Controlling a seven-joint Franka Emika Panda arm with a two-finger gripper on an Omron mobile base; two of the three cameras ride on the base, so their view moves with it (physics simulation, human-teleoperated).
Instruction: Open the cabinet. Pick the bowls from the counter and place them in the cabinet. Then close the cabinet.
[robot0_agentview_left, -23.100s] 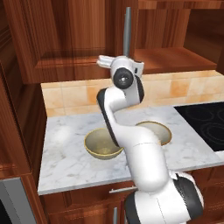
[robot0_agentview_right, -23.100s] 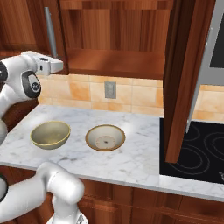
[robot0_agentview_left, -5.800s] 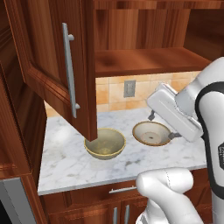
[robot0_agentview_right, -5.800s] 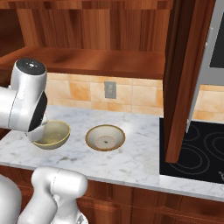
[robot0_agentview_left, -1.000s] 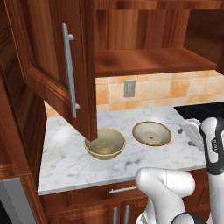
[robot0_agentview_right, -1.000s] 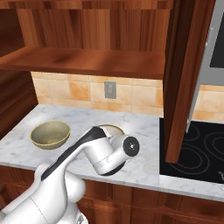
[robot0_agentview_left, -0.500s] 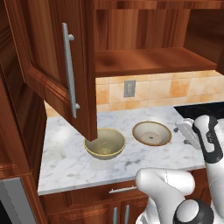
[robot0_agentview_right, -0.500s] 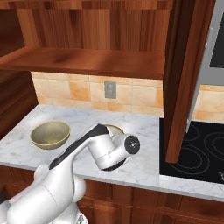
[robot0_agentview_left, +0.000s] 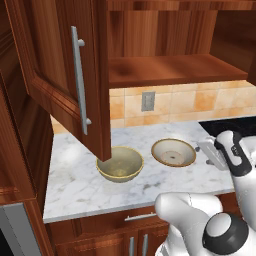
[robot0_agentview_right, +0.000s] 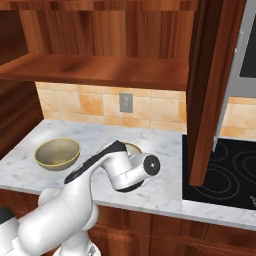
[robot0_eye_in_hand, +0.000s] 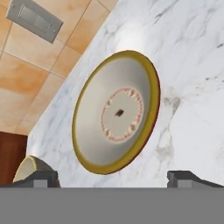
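Observation:
The cabinet (robot0_agentview_left: 175, 70) stands open, its left door (robot0_agentview_left: 60, 75) swung out over the counter (robot0_agentview_left: 75, 180) and its wooden shelf bare. On the marble sit two bowls: the deep olive-tan one (robot0_agentview_left: 120, 162) under the left door, and the shallower one (robot0_agentview_left: 173, 152) to its right. My gripper (robot0_agentview_left: 209, 150) hovers just right of the shallow bowl, open, nothing between its fingers. In the hand view the shallow bowl (robot0_eye_in_hand: 118, 111) lies straight ahead of the gripper (robot0_eye_in_hand: 113, 177), and the deep bowl's rim (robot0_eye_in_hand: 27, 168) peeks in at the lower left.
The right cabinet door (robot0_agentview_right: 212, 90) hangs open over the edge of the black stovetop (robot0_agentview_right: 225, 175). A wall outlet (robot0_agentview_right: 125, 102) sits in the tan tile backsplash. My own arm (robot0_agentview_right: 115, 170) hides most of the shallow bowl in the right base view.
The hand has crept slightly up and toward the shallow bowl. Bowls have not moved, but the left door has swung open; the jaws stay wide.

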